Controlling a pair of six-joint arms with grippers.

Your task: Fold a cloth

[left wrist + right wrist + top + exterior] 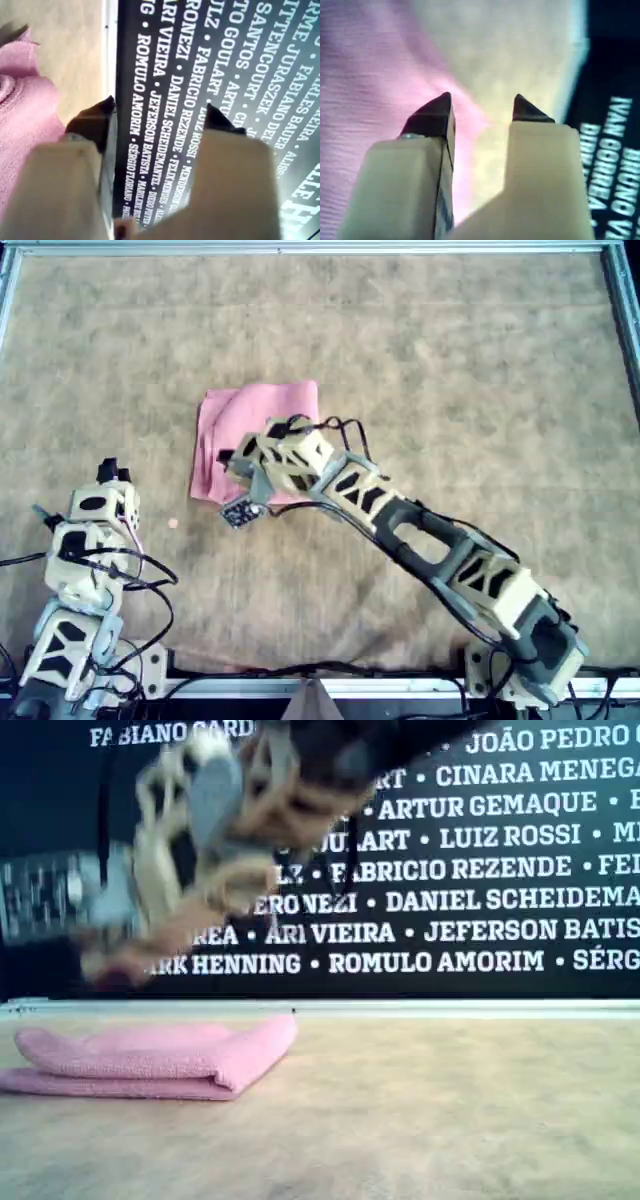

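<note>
My right gripper point(232, 462) hovers parted and empty over the folded cloth point(240, 420), left of centre overhead. I'd lift clear slowly; the fold seems done. Left gripper point(113, 471): open, idle.

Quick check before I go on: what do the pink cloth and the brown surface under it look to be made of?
The folded pink cloth looks like thin, soft woven fabric with a matte finish: it bends into rounded folds and, in the right wrist view, shows fine ribbed texture. The mottled brown-tan mat looks like a felt or carpet-like covering, matte and blotchy with no shine, though its weave is too blurred to confirm.
</note>
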